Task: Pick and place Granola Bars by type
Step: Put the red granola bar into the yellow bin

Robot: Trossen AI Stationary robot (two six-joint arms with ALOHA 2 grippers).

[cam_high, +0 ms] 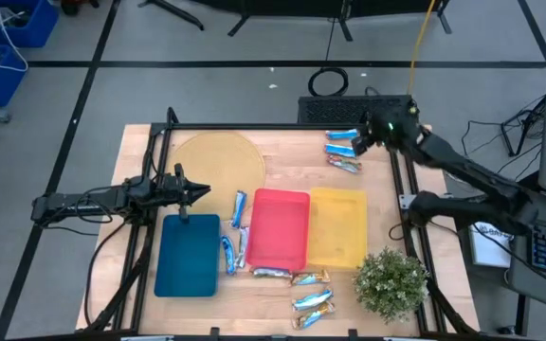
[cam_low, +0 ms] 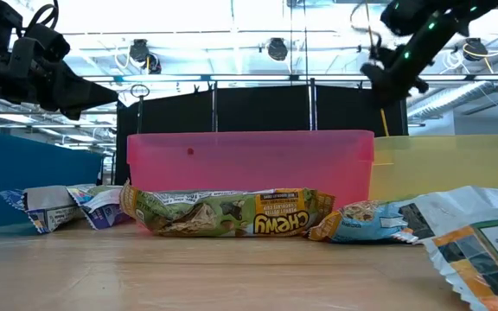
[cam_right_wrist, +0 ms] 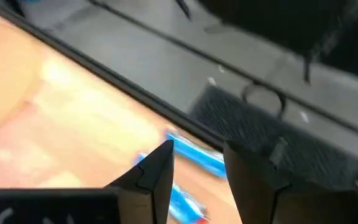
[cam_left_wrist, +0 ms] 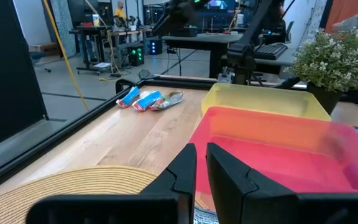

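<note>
Three bars, two light blue (cam_high: pixel 340 135) and one brownish (cam_high: pixel 345 165), lie on the wood at the table's far right. My right gripper (cam_high: pixel 357 144) hovers open just right of them; its wrist view shows light blue bars (cam_right_wrist: pixel 209 160) below its fingers (cam_right_wrist: pixel 197 149). More bars lie between the blue tray (cam_high: pixel 187 256) and the red tray (cam_high: pixel 280 227), and several in front of the red tray (cam_high: pixel 309 278). My left gripper (cam_high: pixel 197 192) is shut and empty, above the blue tray's far edge, pointing toward the red tray (cam_left_wrist: pixel 272 155).
A yellow tray (cam_high: pixel 337 227) stands right of the red one. A round straw mat (cam_high: pixel 218 159) lies at the far left. A potted plant (cam_high: pixel 391 282) stands at the near right corner. A dark frame rail (cam_high: pixel 254 127) runs along the table's far edge.
</note>
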